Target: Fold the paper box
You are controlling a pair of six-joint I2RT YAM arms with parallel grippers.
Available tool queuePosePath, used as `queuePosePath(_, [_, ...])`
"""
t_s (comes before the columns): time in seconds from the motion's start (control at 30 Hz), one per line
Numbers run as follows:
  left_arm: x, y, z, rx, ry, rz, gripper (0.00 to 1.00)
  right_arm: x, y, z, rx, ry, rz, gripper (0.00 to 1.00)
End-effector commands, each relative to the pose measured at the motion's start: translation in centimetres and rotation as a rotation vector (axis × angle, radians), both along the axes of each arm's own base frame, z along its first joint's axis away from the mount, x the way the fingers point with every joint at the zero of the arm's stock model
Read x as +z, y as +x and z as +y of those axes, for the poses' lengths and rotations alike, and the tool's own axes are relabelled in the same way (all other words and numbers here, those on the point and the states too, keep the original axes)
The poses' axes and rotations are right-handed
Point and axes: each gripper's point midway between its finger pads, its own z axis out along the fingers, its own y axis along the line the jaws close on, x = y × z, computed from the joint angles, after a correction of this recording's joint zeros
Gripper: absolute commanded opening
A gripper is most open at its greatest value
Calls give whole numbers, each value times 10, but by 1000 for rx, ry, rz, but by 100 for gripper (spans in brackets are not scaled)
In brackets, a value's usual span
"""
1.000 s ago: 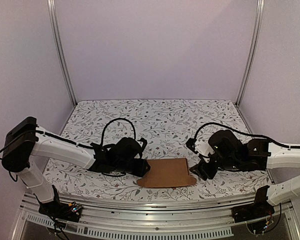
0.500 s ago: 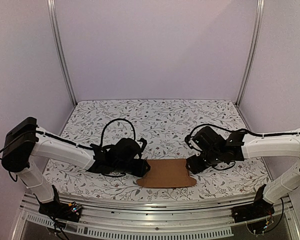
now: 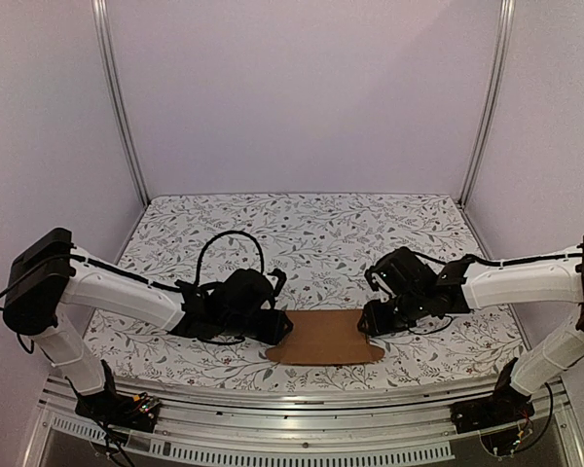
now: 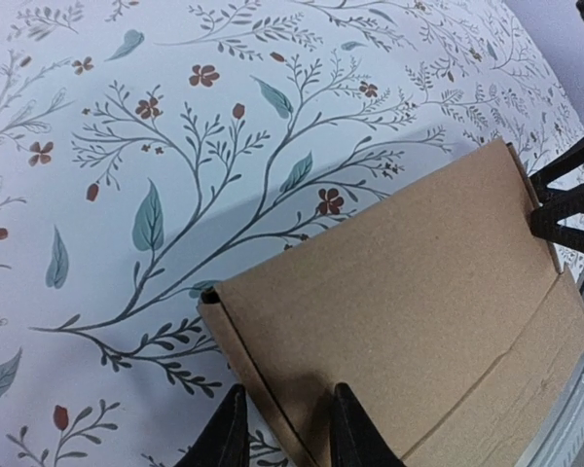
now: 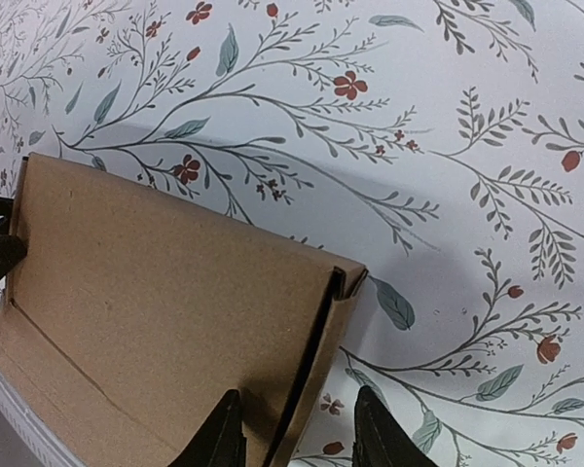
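Movement is on the right: the right gripper (image 3: 369, 325) has come in to straddle the right edge of the paper box (image 3: 323, 338), jaws narrowing; if it pinches already, I cannot tell. The left gripper (image 4: 284, 433) straddles the left edge, part open. The box stands at the front of the table (image 3: 273, 233) with its lid folded over, so tucking in the front flap seems next.

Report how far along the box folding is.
Done: most of it. The paper box stands on the floral table, with its side walls up and the lid folded over.
In hand: the left tool straddles its left edge, part open, and the right tool straddles its right edge, not visibly clamped.
Left: tucking in the front flap to close the lid.
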Motion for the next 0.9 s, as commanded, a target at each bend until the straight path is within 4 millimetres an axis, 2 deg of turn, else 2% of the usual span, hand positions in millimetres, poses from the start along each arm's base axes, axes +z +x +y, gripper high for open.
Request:
queuePosePath(0.0, [-34,-16,28,-14,136,67,28,-19,-6,-4,-42,21,58,34])
queuePosePath(0.37, [-29,-16,27,-8,132,68,28,-33,-17,-9,-77,84,87,16])
queuePosePath(0.7, [-21,-14,31,12,129,62,28,-36,-18,-17,-97,106,78,0])
queuePosePath(0.87, [-9,-14,34,23,113,51,34,-39,-19,-22,-99,122,81,0])
